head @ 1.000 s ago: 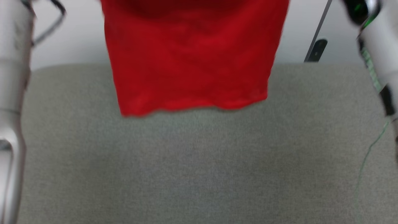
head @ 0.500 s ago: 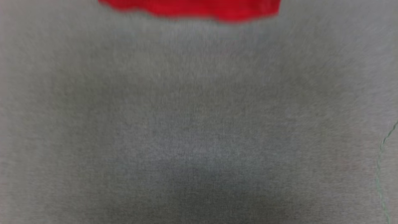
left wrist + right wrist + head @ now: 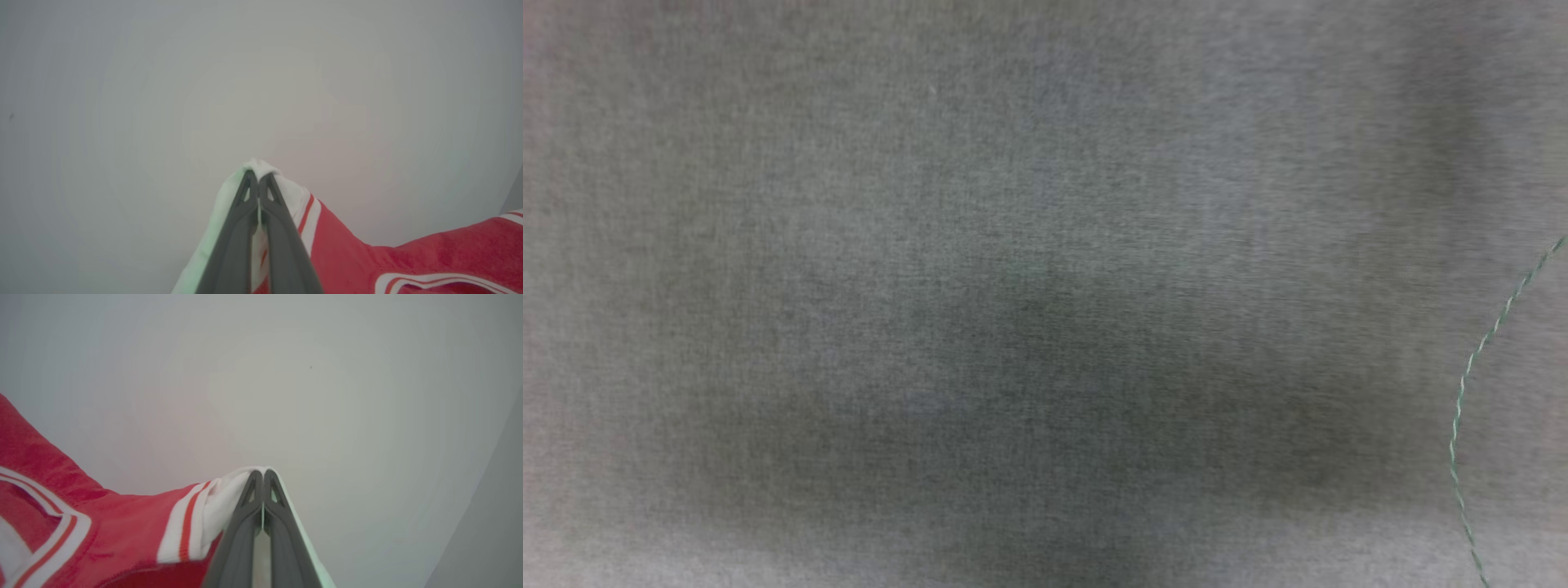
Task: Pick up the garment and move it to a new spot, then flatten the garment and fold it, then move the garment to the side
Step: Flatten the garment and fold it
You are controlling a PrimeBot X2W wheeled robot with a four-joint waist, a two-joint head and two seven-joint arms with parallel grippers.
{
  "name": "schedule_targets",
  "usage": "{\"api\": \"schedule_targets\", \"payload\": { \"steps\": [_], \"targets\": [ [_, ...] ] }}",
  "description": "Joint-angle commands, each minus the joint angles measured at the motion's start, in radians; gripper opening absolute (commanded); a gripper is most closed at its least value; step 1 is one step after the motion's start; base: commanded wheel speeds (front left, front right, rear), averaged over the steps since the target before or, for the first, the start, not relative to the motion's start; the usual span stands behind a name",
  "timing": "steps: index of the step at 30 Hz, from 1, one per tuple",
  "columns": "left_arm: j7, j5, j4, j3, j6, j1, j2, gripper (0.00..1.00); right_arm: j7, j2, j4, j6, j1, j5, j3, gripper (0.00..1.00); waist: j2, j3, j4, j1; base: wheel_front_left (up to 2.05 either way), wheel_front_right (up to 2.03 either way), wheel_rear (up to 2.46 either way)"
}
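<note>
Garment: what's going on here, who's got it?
The robot holds the garment with both arms. The left pincer is shut on one white sleeve tip and the right pincer on the other, with the red body hanging between them in front of a pale wall. The head view looks down at the grey cloth surface, where a thin green thread lies at the right.

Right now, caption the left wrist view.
Left end effector shut on the garment by its white sleeve, red body to the right.
</note>
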Motion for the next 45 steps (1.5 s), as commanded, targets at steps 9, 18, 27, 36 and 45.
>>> {"api": "schedule_targets", "payload": {
  "steps": [9,18,27,36,45],
  "targets": [
    [-0.015,-0.055,0.098,-0.005,-0.030,0.171,0.004,0.00,-0.001,0.016,0.159,-0.001,0.093,0.087,0.067,0.00,0.0000,-0.043,0.044,-0.0001,0.00,0.00,0.00],
    [0.075,-0.103,0.123,-0.038,-0.034,0.417,0.019,0.00,0.071,0.029,0.352,-0.001,0.198,0.321,0.258,0.00,0.0000,-0.229,0.050,-0.0001,0.00,0.00,0.00],
    [0.142,-0.180,0.051,-0.091,-0.033,0.698,0.058,0.00,0.317,-0.066,0.172,-0.001,0.487,0.679,0.540,0.00,0.0000,-0.409,0.057,-0.0001,0.00,0.00,0.00],
    [0.163,-0.252,-0.081,-0.138,-0.032,0.983,0.130,0.00,0.473,-0.305,-0.186,-0.001,0.815,0.941,0.690,0.00,0.0000,-0.528,0.057,-0.0001,0.00,0.00,0.00],
    [0.192,-0.314,-0.290,-0.140,-0.005,1.281,0.199,0.00,0.672,-0.478,-0.456,-0.001,1.101,1.046,0.645,0.00,0.0000,-0.587,0.077,-0.0001,0.00,0.00,0.00]
  ]
}}
